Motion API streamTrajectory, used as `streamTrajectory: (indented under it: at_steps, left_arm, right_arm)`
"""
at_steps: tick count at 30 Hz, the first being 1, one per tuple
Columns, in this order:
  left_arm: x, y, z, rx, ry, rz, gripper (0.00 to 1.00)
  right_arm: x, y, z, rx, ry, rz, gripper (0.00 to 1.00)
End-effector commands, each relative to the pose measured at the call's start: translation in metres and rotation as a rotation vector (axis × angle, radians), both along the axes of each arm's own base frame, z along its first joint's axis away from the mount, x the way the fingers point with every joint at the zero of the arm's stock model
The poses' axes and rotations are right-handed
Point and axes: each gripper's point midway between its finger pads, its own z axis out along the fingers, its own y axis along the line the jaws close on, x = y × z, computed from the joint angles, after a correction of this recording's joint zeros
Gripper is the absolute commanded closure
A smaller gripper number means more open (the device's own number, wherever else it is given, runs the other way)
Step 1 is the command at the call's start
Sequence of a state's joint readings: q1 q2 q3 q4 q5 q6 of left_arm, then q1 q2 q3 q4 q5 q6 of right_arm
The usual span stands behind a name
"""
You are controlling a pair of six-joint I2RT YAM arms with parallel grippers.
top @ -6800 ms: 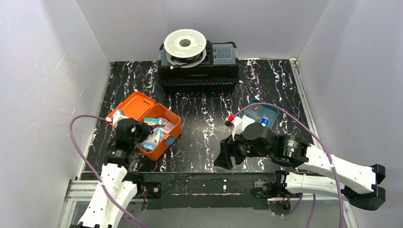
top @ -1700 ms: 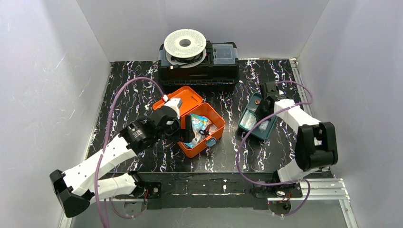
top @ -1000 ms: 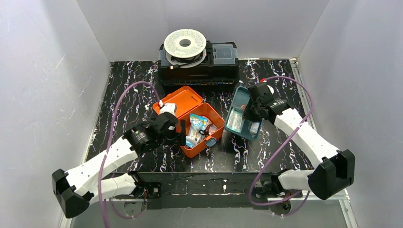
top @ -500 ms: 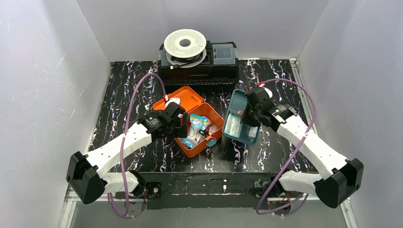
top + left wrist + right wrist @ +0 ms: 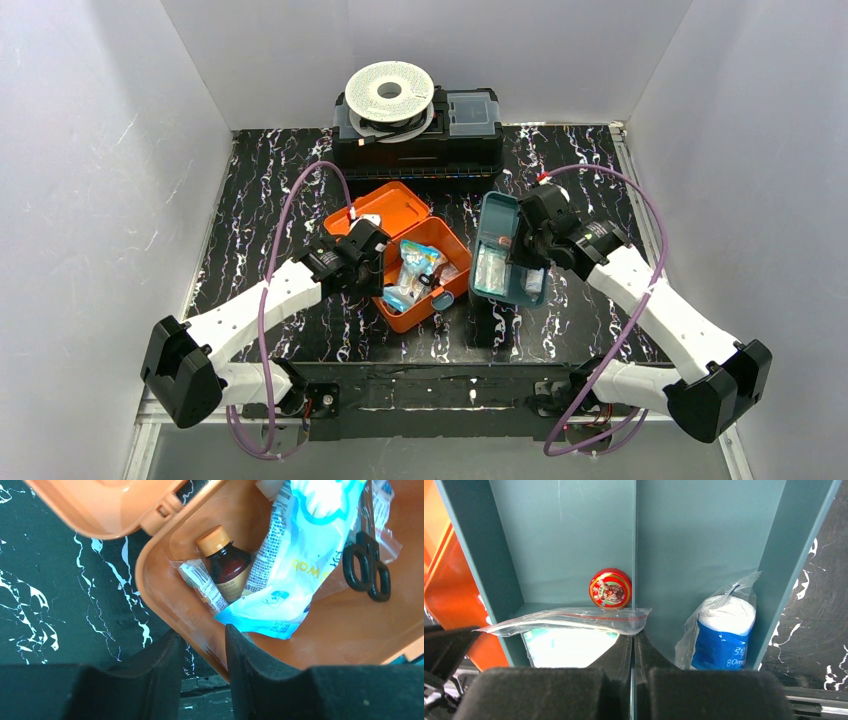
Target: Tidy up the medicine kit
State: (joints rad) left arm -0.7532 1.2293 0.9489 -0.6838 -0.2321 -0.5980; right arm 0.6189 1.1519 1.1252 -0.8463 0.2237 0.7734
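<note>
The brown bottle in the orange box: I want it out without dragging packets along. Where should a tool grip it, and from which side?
Probably the tan cap of the brown bottle, from above: that end lies bare near a corner of the orange box, while a blue-white packet covers its base.

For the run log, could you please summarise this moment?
left gripper: closing on orange kit box wall | right gripper: shut on teal tray divider | tray: tilted beside open box | holds: red tin, wrapped roll, bagged packet
</note>
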Motion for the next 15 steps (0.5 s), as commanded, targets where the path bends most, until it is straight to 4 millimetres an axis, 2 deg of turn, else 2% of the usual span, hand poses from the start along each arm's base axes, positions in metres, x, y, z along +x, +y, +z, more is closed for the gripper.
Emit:
streamTrajectory:
  at_steps: [1, 10, 15]
  left_arm:
    - [-0.007, 0.004, -0.001, 0.015, 0.02, -0.041, 0.72]
    - [-0.011, 0.003, 0.005, 0.038, 0.033, -0.153, 1.0]
    - [-0.011, 0.002, 0.012, 0.045, 0.022, -0.209, 1.0]
  right_arm:
    - [-0.004, 0.01, 0.036, 0.013, -0.082, 0.145, 0.99]
    - [-0.037, 0.034, 0.051, -0.04, -0.145, 0.525, 0.99]
    - [-0.055, 0.05, 0.054, -0.099, -0.199, 0.719, 0.99]
